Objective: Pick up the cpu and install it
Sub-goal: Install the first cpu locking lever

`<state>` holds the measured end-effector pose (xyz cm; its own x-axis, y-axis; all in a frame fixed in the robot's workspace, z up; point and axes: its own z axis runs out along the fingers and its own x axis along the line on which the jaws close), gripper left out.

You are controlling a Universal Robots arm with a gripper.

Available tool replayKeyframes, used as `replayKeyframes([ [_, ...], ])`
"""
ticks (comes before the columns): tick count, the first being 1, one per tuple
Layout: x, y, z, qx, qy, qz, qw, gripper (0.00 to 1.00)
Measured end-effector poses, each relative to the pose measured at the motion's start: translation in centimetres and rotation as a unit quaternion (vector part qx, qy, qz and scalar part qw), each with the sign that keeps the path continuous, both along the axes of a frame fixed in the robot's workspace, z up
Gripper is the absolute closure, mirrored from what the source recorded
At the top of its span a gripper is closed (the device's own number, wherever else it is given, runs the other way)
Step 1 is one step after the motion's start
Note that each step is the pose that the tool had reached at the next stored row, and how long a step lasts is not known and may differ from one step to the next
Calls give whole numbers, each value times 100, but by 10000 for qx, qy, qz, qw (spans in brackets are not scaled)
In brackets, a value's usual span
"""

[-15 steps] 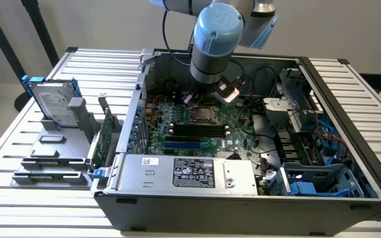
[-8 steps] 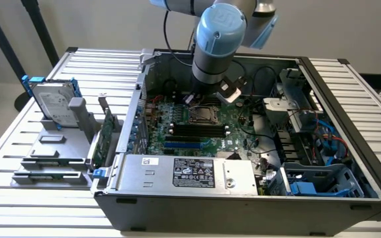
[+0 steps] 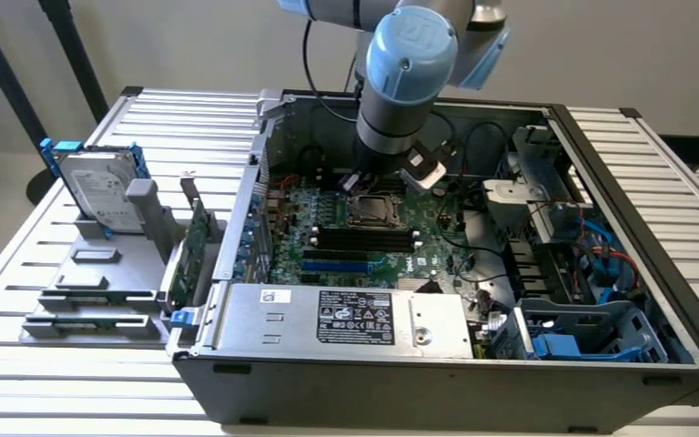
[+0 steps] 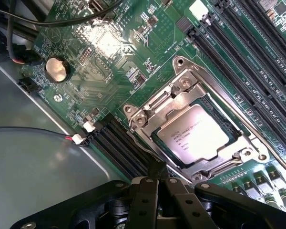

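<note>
The cpu (image 4: 195,135) sits flat inside the metal-framed socket (image 4: 183,90) on the green motherboard (image 4: 109,57), apparently seated. The tool (image 4: 158,179) hangs just above the socket's edge with its fingers drawn together, holding nothing. In the exterior view, the hard drive (image 3: 97,187) stands at nine o'clock of the computer case (image 3: 447,382) on the desk (image 3: 10,273).

Exterior view looks down from high over the open computer case (image 3: 447,273); wrist view hovers close above its motherboard (image 4: 109,62), sharing the socket (image 4: 195,133).

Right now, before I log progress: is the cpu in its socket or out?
In. The cpu lies flat inside the metal-framed socket on the motherboard, its silver top facing up, with the frame around it.
</note>
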<state>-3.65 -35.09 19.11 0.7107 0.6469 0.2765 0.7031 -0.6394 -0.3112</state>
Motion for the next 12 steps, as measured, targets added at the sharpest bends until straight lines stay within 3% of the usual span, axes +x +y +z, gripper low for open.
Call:
replayKeyframes([
  [12,48,0,-10,-22,2,0,10000,89],
])
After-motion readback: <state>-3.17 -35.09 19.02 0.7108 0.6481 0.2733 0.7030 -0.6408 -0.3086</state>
